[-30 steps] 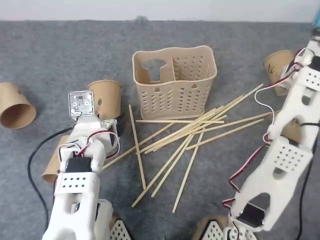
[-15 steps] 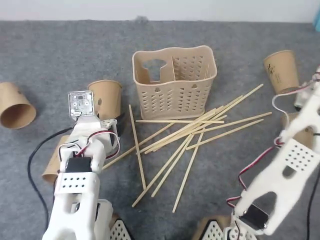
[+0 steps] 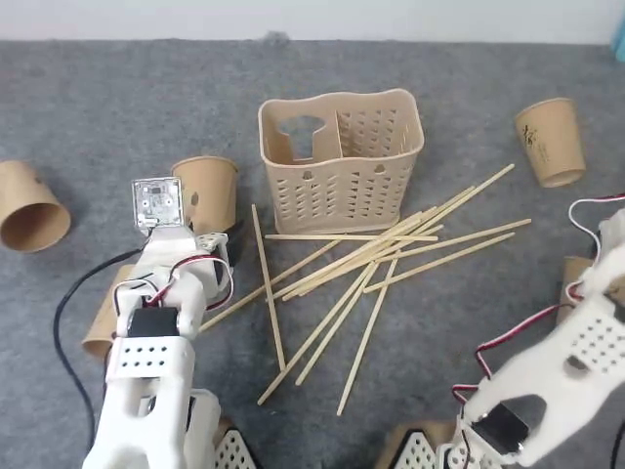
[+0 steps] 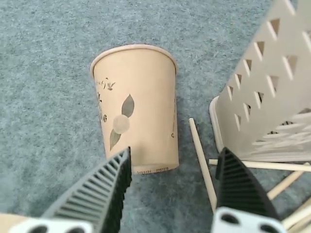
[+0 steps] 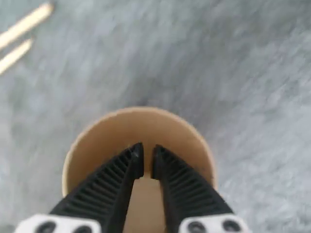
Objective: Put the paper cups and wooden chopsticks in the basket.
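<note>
**Inspector:** What do we flag first on the left cup (image 4: pixel 138 107)?

**Second:** Skidding or rolling. It appears to lie on its side on the carpet (image 4: pixel 48 73), base toward the left gripper (image 4: pixel 175 155). Paper that light will slide away if one finger nudges the base before both flanks are covered, and a hard squeeze would crease it. One chopstick (image 4: pixel 201 165) lies just beside it, toward the basket (image 4: pixel 262 97), and we judge it could get trapped under a finger.

**Inspector:** Position against the claw?

**Second:** The left gripper stands wide, wider than the cup's base. The cup sits just ahead of the fingertips, somewhat toward one finger, not yet between them.

**Inspector:** And the right cup (image 5: pixel 146 124)?

**Second:** It faces the right gripper (image 5: pixel 148 151) mouth-on. We find those jaws drawn nearly together, with a thin slit between them. We cannot tell whether they touch paper. That narrow, they would shove the cup rather than straddle its wall.

**Inspector:** Remainder?

**Second:** The chopsticks (image 3: pixel 376 256) lie in a loose pile in front of the basket. A third cup (image 3: pixel 31 207) lies well apart at the left, and a fourth cup (image 3: pixel 550 142) beyond the pile at the right.
</note>
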Robot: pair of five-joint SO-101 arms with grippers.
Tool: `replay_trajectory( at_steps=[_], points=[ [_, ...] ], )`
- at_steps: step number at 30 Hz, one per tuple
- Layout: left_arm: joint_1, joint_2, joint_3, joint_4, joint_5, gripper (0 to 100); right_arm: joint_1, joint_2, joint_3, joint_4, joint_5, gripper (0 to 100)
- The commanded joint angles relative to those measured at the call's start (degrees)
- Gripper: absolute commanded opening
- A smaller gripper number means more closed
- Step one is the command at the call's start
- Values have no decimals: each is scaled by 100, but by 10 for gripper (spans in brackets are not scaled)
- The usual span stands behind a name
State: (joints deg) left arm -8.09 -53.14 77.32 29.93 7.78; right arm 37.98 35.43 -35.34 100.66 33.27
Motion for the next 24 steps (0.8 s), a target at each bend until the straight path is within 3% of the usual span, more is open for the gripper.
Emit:
replay_trajectory(
  at_steps=[1, 12, 17, 24],
  points=[
    [-35, -158, -31, -149, -26, 272, 119, -1464, 976, 251, 527, 13],
    [-44, -158, -22, -141, -26, 272, 813, -3916, 3833, 207, 1908, 13],
    [-44, -158, -22, -141, -26, 272, 1086, -4708, 3991, 207, 2119, 23],
    [-44, -158, -4, -123, -26, 272, 1402, -5332, 3657, 145, 2084, 172]
  ],
)
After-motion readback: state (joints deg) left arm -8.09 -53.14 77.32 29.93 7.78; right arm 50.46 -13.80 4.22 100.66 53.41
